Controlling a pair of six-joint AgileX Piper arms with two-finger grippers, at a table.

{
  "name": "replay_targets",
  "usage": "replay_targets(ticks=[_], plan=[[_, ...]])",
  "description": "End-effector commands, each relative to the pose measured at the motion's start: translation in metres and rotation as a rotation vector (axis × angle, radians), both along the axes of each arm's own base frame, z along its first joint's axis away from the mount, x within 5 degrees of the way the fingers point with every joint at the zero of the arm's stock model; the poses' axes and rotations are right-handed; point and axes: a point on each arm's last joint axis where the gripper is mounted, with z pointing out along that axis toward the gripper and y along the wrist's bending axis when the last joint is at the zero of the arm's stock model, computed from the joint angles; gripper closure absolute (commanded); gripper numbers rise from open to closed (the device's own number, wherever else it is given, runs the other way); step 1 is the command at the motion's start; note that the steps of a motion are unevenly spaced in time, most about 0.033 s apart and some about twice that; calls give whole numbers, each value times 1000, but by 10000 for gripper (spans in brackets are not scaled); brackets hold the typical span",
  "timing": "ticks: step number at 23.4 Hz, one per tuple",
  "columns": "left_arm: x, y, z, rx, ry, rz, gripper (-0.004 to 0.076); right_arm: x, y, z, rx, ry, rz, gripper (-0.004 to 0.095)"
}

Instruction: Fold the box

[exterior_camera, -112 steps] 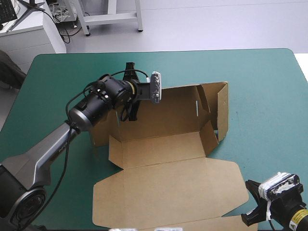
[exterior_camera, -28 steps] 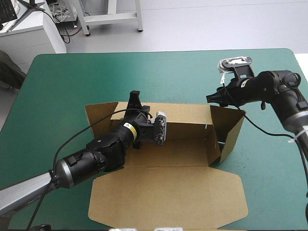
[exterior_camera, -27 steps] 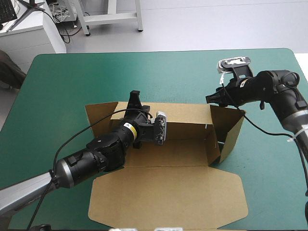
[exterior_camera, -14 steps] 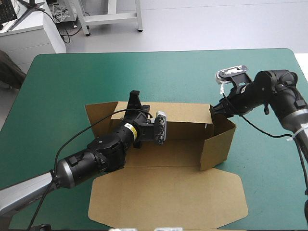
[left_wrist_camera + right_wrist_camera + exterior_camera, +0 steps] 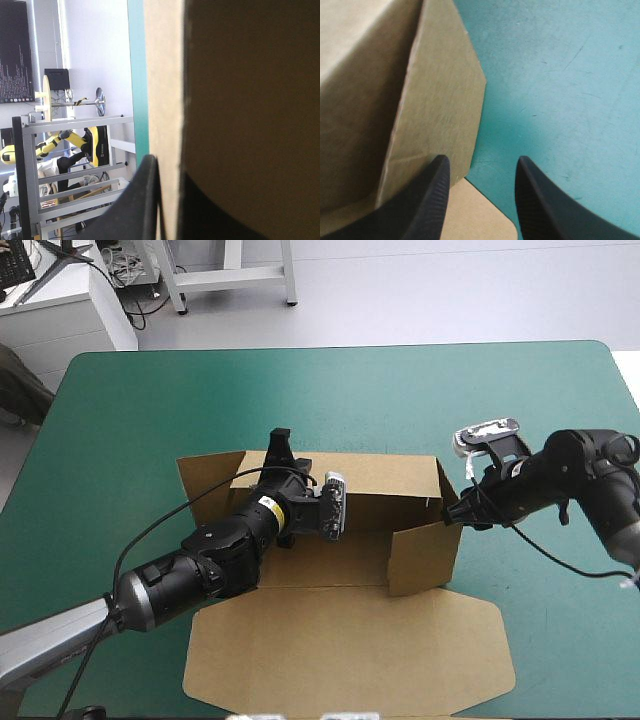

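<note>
Box position: the brown box (image 5: 345,560) sits at the middle of the teal-green cover (image 5: 150,400), with its lid (image 5: 350,650) flat toward the near edge.
Left gripper (image 5: 170,170): pinches the raised far wall (image 5: 385,480). One black finger lies against the pale outer face, and the board edge passes between the two.
Right gripper (image 5: 480,170): fingers spread and gripping nothing. One finger rests at the outer face of the right side wall (image 5: 440,100), the other stands over bare cover.
Wall state: the right side wall (image 5: 425,555) stands upright, swung in toward the floor panel. The left flap (image 5: 205,475) stands angled outward, not yet swung in.
Risk 1: the right side wall is judged likely to spring back open, because it is only pushed, not gripped or tucked.
Risk 2: the whole sheet may slide across the smooth cover if the push exceeds what the left pinch resists.
Risk 3: a push off the crease line may buckle the panel rather than hinge it.
Risk 4: the spread finger may catch the lid corner (image 5: 475,215) just below it.
Material: thin brown board with a matte, faintly fibrous face and pale cut edges.
Shape: flat panels joined by scored creases. The lid has angled corners.
Stiffness: judged stiff across each panel and springy at the creases.
Cover texture: fine, even weave with a few faint scuffs.
</note>
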Motion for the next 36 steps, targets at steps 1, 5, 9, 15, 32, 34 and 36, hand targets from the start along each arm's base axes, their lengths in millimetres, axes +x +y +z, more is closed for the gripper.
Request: replay_targets(ticks=[1,5,9,15,32,34,36], plan=[[-3,3,4,-56,39,37,734,-19,2,12,99,-127,13,519],[-3,3,4,-56,39,37,734,-37,4,7,168,-158,41,519],[-3,3,4,-70,41,45,734,-50,6,0,216,-176,71,519],[-3,3,4,-70,41,45,734,-52,5,-10,251,-222,21,519],[-6,-4,5,-154,80,-8,734,-29,28,-14,185,-492,-19,518],[-6,-4,5,-154,80,-8,734,-29,28,-14,191,-484,-28,513],[-6,-4,5,-154,80,-8,734,-29,28,-17,182,-462,-21,473]])
